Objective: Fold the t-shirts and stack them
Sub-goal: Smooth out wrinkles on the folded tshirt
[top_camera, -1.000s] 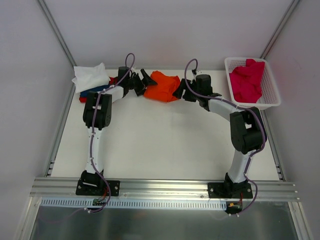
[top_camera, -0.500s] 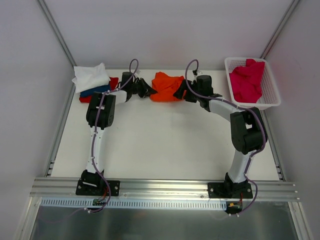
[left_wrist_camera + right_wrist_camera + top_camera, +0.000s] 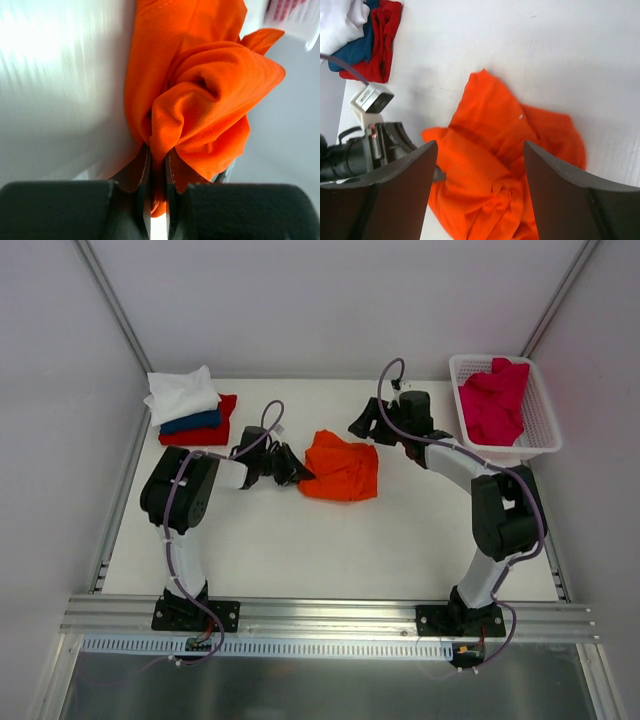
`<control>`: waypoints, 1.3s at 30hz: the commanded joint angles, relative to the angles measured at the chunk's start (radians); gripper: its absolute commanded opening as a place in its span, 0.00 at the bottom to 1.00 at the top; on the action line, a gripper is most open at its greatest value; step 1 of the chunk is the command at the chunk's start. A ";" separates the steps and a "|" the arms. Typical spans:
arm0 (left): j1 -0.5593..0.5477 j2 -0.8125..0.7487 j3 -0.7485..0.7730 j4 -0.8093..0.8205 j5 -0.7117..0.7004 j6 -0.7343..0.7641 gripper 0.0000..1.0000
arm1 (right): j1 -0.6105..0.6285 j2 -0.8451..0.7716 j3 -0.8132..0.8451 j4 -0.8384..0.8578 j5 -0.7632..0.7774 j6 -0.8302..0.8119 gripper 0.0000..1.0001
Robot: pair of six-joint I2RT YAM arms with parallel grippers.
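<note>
Left gripper (image 3: pixel 296 474) is clamped on a bunched-up edge of the orange shirt (image 3: pixel 342 467), which lies crumpled around mid-table. Right gripper (image 3: pixel 364 422) hangs just behind the shirt, off the cloth, fingers spread wide with nothing in them. In the back left corner there's a stack: white shirt (image 3: pixel 182 392) on top, blue shirt (image 3: pixel 192 421) under it, red shirt (image 3: pixel 208 432) at the bottom. The pink shirt (image 3: pixel 492 400) sits in the basket (image 3: pixel 541 436) at back right.

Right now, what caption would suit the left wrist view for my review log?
Left gripper shut on a bunched fold of the crumpled orange t-shirt, white table beneath.
</note>
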 commanded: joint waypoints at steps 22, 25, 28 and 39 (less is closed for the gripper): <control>-0.073 -0.461 -0.087 -0.194 -0.213 0.107 0.99 | -0.079 -0.127 -0.078 -0.025 0.008 -0.031 0.72; -0.093 -0.441 -0.049 -0.148 -0.167 0.089 0.99 | -0.105 -0.124 -0.078 -0.026 0.005 -0.020 0.72; -0.107 -0.358 0.003 -0.081 -0.115 0.058 0.99 | -0.123 -0.139 -0.092 -0.022 0.011 -0.005 0.71; -0.154 0.002 0.203 0.350 0.066 -0.207 0.99 | -0.178 -0.224 -0.121 -0.026 0.000 -0.002 0.71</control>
